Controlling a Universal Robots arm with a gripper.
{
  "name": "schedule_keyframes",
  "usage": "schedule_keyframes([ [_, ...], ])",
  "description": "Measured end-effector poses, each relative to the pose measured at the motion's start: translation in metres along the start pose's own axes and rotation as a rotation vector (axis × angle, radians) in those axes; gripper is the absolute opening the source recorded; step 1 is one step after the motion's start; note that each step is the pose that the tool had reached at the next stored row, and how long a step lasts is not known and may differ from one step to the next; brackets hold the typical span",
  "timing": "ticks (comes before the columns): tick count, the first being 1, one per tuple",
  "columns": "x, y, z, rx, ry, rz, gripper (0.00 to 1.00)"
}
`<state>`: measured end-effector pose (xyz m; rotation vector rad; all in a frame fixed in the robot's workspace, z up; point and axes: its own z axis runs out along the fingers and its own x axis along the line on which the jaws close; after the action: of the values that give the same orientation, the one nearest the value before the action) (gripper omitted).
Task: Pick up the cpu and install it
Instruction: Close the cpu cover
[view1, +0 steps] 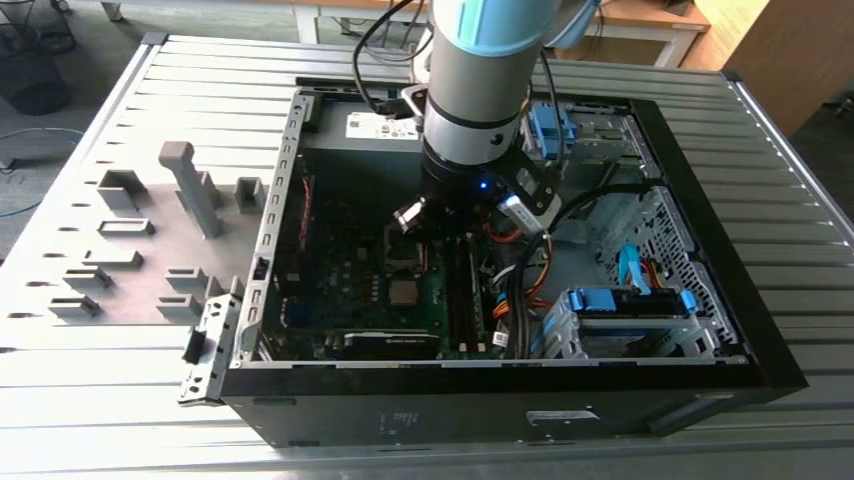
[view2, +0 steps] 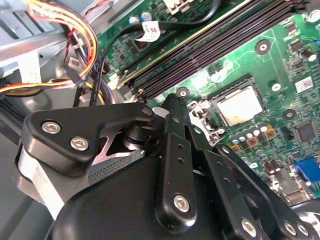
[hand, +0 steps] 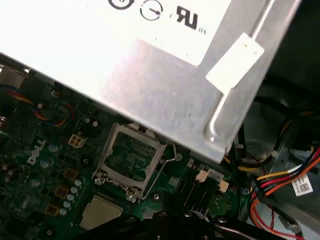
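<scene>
The cpu (view1: 403, 291) is a small silver square lying flat in a dark square seat on the green motherboard (view1: 350, 275) inside the open computer case. In the second wrist view the cpu (view2: 240, 106) sits beside a hinged metal socket bracket (view2: 201, 113). In the first wrist view that bracket (hand: 131, 159) stands open, and a pale corner of the cpu (hand: 100, 211) shows beside it. My gripper (view1: 424, 228) hangs low over the board, just behind the cpu and apart from it. Its black linkage (view2: 172, 150) fills the foreground in the second wrist view.
The case's black walls (view1: 507, 385) ring the board. Dark memory slots (view2: 215, 45) run beside the socket. Coloured cable bundles (view2: 75, 35) and blue drive bays (view1: 627, 300) lie on the exterior view's right. A silver power supply (hand: 165, 75) overhangs the board. Grey holder frames (view1: 127, 230) stand outside the case.
</scene>
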<state>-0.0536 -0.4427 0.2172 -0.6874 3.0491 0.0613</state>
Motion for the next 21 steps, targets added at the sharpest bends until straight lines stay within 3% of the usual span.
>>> schedule_keyframes([
  [17, -0.0051, 0.0141, 0.0083, -0.0082, -0.0027, -0.030, 0.11],
  [21, -0.0035, 0.0166, 0.0107, -0.0111, -0.0068, -0.031, 0.11],
])
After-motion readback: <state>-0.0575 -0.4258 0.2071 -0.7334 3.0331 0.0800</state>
